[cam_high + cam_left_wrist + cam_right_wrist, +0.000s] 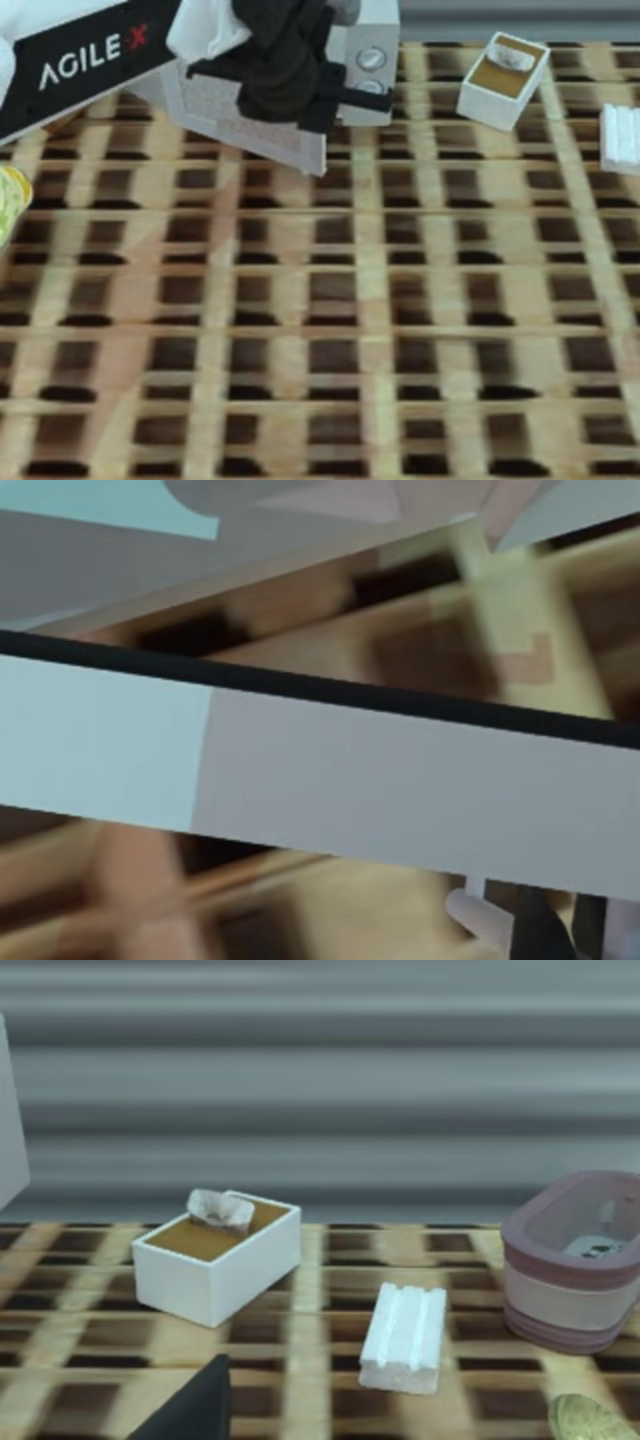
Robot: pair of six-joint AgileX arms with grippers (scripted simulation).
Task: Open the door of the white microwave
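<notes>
While the door [262,122] stands ajar at the white microwave [372,55], upper centre of the top view, left gripper [285,70] covers its free edge; finger state indiscernible. Right arm unseen overhead.

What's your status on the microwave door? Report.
Left gripper at the door, fingers unreadable. Door swung partly out from white microwave. Right arm out of top view. Nothing blocking.

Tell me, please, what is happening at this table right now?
The left arm's hand reaches over the large boxy white microwave at the table's far edge. Its flat light-grey door with a speckled mesh window already stands swung out at an angle, partly open. The right arm is out of the top view, idle.
</notes>
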